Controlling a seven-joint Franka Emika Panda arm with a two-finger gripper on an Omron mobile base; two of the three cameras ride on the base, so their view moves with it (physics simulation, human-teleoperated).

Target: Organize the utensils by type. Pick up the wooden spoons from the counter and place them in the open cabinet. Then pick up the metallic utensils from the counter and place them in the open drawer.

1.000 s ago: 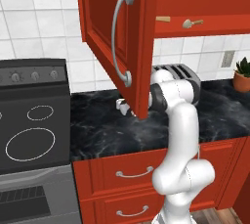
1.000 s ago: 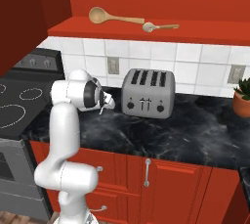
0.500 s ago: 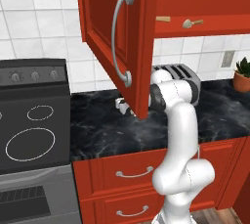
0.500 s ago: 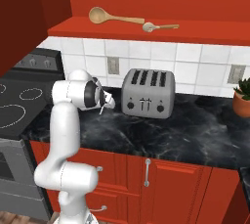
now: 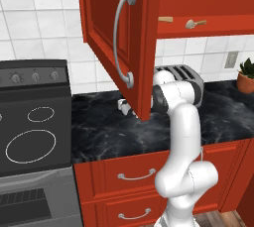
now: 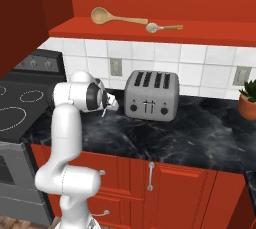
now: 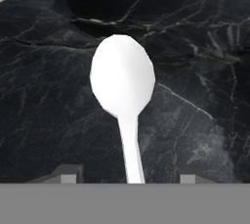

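Gripper: in the hand view the two dark fingertips (image 7: 68,173) stand well apart at the bottom, and the handle of a white metal spoon (image 7: 123,83) runs down between them. The pads do not touch the handle, because there is a clear gap on each side of it.
Metal spoon: its bowl points away from the hand, over the black counter (image 7: 195,47). It seems lined up with the fingers so that they can close on the thin handle; whether it lies on the marble or hangs above it is hard to say.
Counter: in the right base view the gripper (image 6: 109,104) is low over the counter, just beside the toaster (image 6: 150,94).
Cabinet door: in the left base view the open door (image 5: 116,42) hides most of the hand.
Wooden spoons: the larger one (image 6: 116,17) and the smaller one (image 6: 161,27) already lie on the cabinet shelf, so I judge the wooden part is done.
Drawer: I cannot make out an open one.
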